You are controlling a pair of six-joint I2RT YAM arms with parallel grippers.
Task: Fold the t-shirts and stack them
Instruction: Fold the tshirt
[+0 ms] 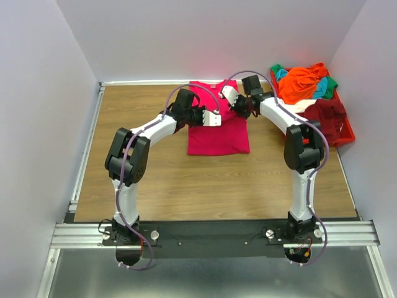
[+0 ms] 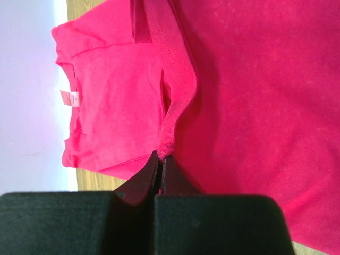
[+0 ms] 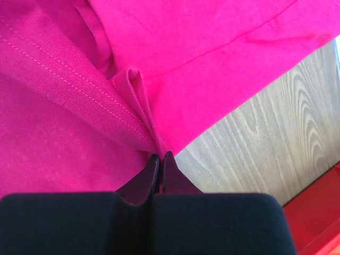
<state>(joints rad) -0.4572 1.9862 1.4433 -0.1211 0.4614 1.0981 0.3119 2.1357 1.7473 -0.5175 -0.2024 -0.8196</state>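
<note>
The magenta t-shirt lies on the wooden table at the back centre, partly folded. My left gripper is shut on a hemmed edge of it, seen pinched in the left wrist view. My right gripper is shut on a folded hem of the same shirt, seen in the right wrist view, near the shirt's right edge. The shirt fills the left wrist view and most of the right wrist view. Orange, teal and green t-shirts are piled in the red bin.
The red plastic bin stands at the back right against the wall; its edge shows in the right wrist view. White walls close in the table on three sides. Bare wood lies between the shirt and the arm bases.
</note>
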